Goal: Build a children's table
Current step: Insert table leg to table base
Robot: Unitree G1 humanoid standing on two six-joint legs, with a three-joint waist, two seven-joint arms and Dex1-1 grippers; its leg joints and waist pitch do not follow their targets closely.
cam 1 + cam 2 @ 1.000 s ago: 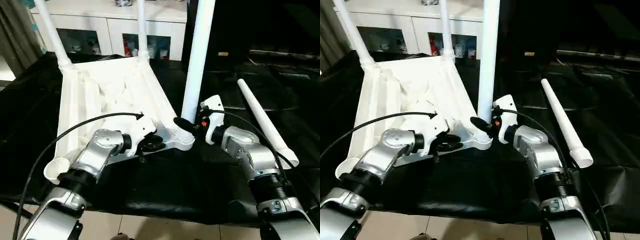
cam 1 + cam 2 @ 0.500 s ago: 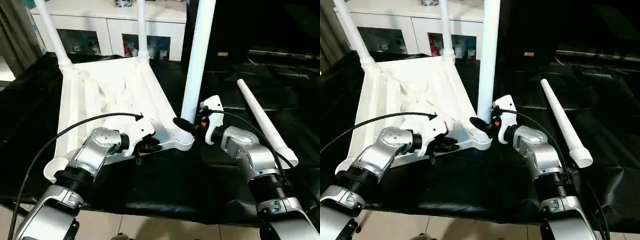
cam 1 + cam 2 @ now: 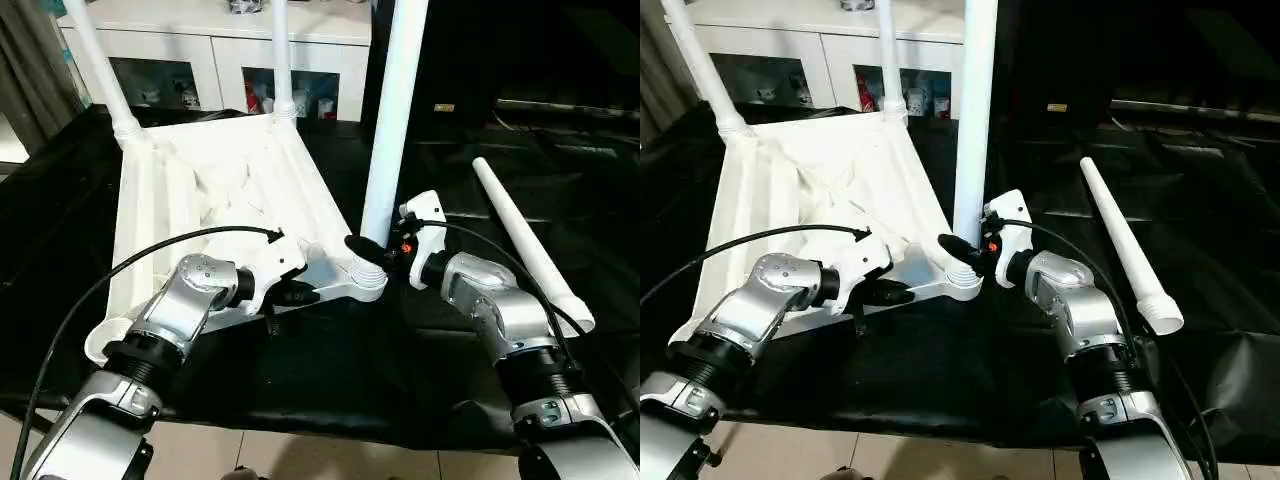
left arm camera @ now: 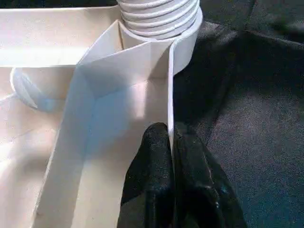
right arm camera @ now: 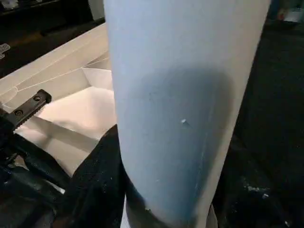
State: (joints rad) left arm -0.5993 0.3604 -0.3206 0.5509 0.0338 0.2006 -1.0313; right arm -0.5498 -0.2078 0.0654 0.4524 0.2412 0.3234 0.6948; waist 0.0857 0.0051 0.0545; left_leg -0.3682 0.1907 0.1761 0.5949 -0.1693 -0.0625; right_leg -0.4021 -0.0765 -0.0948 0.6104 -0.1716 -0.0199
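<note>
Upturned tabletop on black cloth, three legs standing in it, one lying loose.

Head view: the white square tabletop (image 3: 215,200) lies ribbed side up on the black cloth (image 3: 330,370); two thin-looking legs rise from its far corner sockets, far left leg (image 3: 95,65) and far middle leg (image 3: 282,55), and a third, the near leg (image 3: 392,120), stands in the near right socket. A fourth loose leg (image 3: 530,245) lies flat on the cloth, well apart to the right. A white glass-door cabinet (image 3: 215,60) stands behind.
Left wrist view: the left gripper (image 4: 172,156) has its two black fingers pinched tight on the tabletop's thin near rim wall, just beside the ribbed socket collar (image 4: 159,16).
Right wrist view: the right gripper (image 3: 965,252) clasps the near leg low down, fingers on either side.
</note>
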